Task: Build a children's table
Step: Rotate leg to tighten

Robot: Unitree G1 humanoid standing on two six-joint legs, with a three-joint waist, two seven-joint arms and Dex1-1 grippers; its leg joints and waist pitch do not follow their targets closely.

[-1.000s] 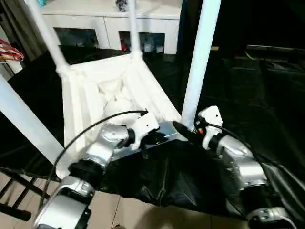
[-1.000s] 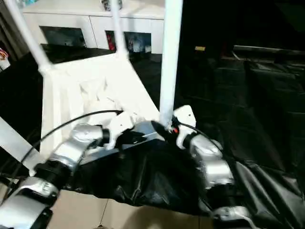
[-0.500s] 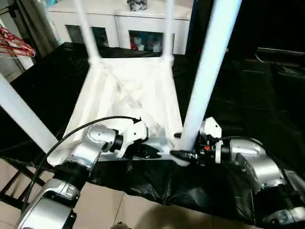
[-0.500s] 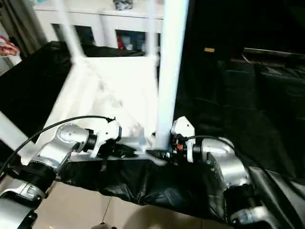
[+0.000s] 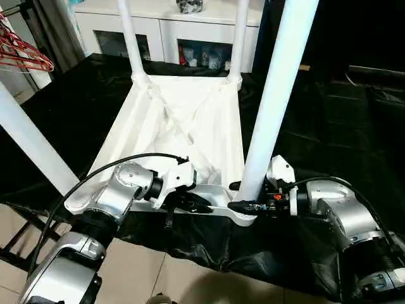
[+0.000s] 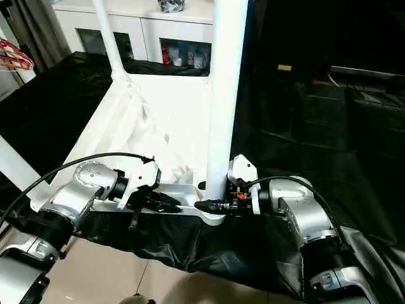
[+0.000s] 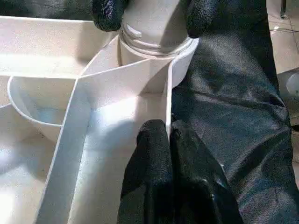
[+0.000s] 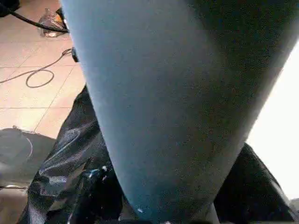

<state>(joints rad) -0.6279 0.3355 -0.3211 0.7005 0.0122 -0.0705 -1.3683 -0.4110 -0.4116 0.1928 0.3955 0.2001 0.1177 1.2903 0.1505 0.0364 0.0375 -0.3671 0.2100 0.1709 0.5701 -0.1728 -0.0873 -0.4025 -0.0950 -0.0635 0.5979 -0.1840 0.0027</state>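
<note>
The white children's table lies upside down, its ribbed underside [image 5: 190, 120] facing up on a black sheet. All of its legs stand upright in the corner sockets. My left gripper [image 5: 193, 201] is shut on the near rim [image 7: 168, 109], both fingers [image 7: 154, 154] pressed together over that thin wall. My right gripper [image 5: 240, 196] is shut on the base of the near right leg [image 5: 278, 82], one black fingertip [image 7: 110, 11] on each side of it just above the socket. That leg [image 8: 177, 102] stands close before the right wrist camera.
The black sheet [image 5: 329, 114] drapes over the work surface's near edge, with tiled floor [image 5: 133, 266] below. A white cabinet with glass doors [image 5: 171, 25] stands behind. Red hangers [image 5: 22, 54] hang at far left. The near left leg [image 5: 31, 149] rises beside my left arm.
The head camera has shifted, so the table now appears squarer and lower. My right gripper's fingers have come round the near right leg's base. The left gripper stays on the near rim.
</note>
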